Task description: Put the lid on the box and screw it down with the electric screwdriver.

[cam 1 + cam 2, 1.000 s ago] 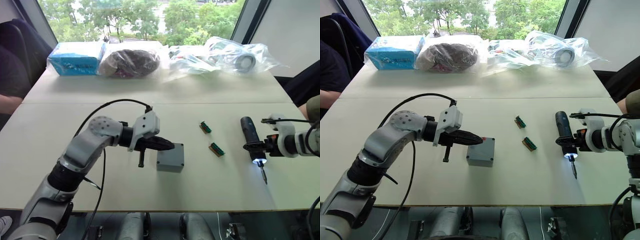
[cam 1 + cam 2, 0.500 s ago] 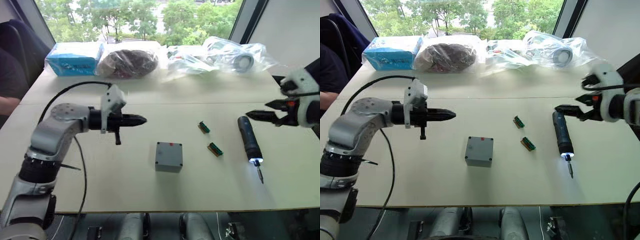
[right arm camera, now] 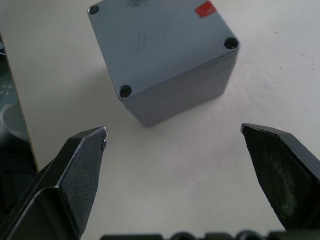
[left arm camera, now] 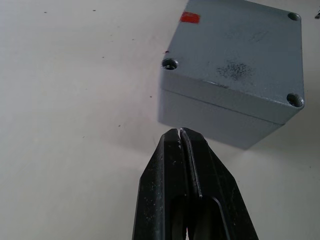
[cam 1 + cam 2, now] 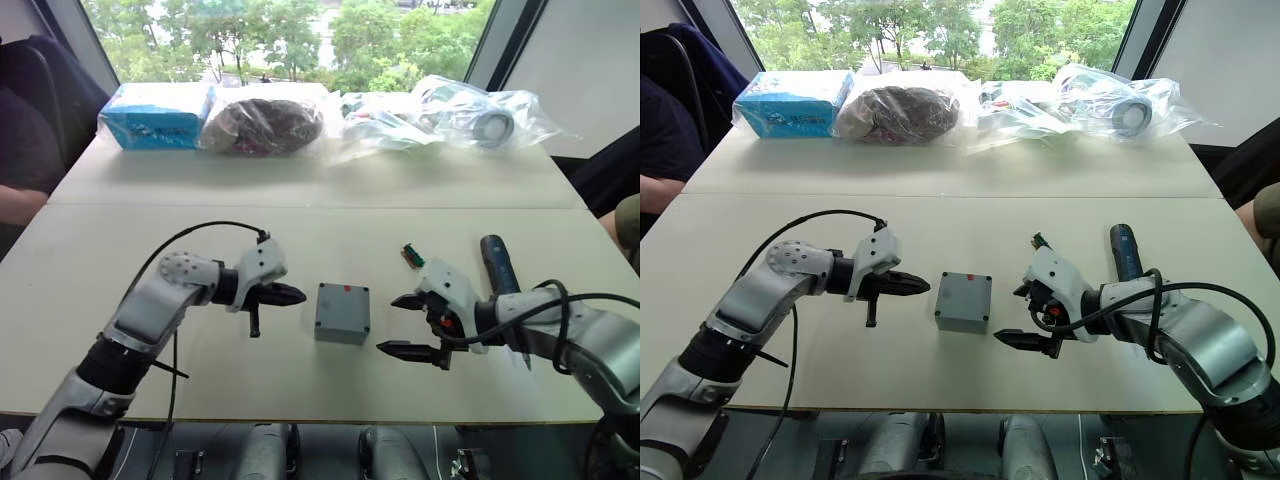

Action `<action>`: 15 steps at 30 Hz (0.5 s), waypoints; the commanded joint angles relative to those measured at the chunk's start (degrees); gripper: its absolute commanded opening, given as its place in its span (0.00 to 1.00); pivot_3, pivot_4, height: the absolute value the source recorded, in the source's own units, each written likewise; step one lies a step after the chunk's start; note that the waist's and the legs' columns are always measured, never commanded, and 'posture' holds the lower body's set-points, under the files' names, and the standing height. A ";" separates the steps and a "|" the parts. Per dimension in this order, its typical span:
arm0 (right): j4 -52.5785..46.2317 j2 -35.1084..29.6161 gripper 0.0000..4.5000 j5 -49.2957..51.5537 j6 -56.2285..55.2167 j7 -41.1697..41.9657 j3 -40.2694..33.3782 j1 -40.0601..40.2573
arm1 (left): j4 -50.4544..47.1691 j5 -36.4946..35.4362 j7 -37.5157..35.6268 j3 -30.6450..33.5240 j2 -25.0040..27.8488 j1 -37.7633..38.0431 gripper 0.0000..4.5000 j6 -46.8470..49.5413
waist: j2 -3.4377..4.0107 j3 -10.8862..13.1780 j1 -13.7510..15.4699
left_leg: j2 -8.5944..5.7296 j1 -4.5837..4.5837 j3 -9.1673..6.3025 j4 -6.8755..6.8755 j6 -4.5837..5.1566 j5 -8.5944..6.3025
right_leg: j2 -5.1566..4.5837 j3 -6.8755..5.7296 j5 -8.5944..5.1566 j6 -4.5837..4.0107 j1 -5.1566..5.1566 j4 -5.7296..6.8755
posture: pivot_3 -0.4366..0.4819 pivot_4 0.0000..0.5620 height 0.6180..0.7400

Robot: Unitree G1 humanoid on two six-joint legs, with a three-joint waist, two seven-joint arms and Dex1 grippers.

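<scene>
Two end effectors flank the box (image 5: 341, 313), which sits on the counter (image 5: 100, 260) with the lid (image 4: 235, 55) already seated on top, its corner holes showing no screw heads that I can make out. Nearest the counter's front edge, the right end effector (image 5: 412, 325) hangs just beside the box with its fingers spread wide; if it closes off-centre it could shove the box or twist the lid out of line with the holes. On the box's other side, the left end effector (image 5: 287, 294) has its fingers pressed together, tips close to the box wall, so a small forward drift could push the box. Beyond the right end effector lies the electric screwdriver (image 5: 496, 262), unheld. Near it sits a green connector strip (image 5: 412, 256), which a careless reach might knock.
</scene>
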 commanded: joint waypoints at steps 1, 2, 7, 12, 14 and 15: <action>-0.99 0.78 0.99 -0.14 -0.46 0.29 1.40 -0.81 | 1.12 1.92 -0.70 -1.36 -0.87 -1.62 0.00 -2.86 | 0.00 0.00 -0.17 | 0.00 0.00 -0.01 0.00 0.02 -0.01 | 0.00 -0.01 0.00 0.00 0.00 0.00 | 0.48 0.27 1.00; -1.05 0.93 0.99 -0.21 -0.39 0.37 2.04 -0.88 | 1.83 2.47 -0.94 -1.88 -1.33 -1.95 0.00 -3.58 | 0.00 0.00 -0.19 | 0.01 0.00 -0.01 0.00 0.03 -0.02 | 0.01 -0.01 0.00 0.00 0.00 0.01 | 0.48 0.27 1.00; -1.27 3.44 0.99 0.94 0.18 0.41 4.11 -2.04 | 6.97 4.04 -0.56 -3.12 -6.01 -4.98 0.00 -6.72 | 0.00 0.00 -0.09 | 0.00 0.01 -0.01 0.00 0.04 -0.02 | 0.02 -0.02 0.00 0.00 0.01 0.02 | 0.48 0.27 1.00; -2.81 5.21 0.99 3.55 2.20 0.52 3.22 -2.62 | 11.73 5.99 1.50 -2.71 -9.87 -7.70 0.00 -9.29 | -0.01 0.00 -0.20 | -0.01 0.00 -0.03 0.04 0.16 -0.09 | 0.01 -0.03 0.00 0.01 0.02 0.02 | 0.48 0.27 1.00; -3.20 4.60 0.99 3.57 2.46 0.23 2.68 -2.60 | 12.37 6.61 1.74 -2.30 -9.82 -8.25 0.00 -9.48 | -0.02 0.00 -0.26 | -0.01 -0.01 -0.03 0.04 0.16 -0.09 | 0.02 -0.03 0.00 0.01 0.01 0.02 | 0.48 0.27 1.00; -3.36 3.64 0.99 3.45 2.46 0.31 1.87 -2.50 | 12.01 6.58 1.37 -1.72 -9.00 -8.26 0.00 -9.31 | -0.02 0.00 -0.27 | 0.00 -0.01 -0.03 0.03 0.16 -0.09 | 0.02 -0.03 0.00 0.01 0.00 0.02 | 0.48 0.27 1.00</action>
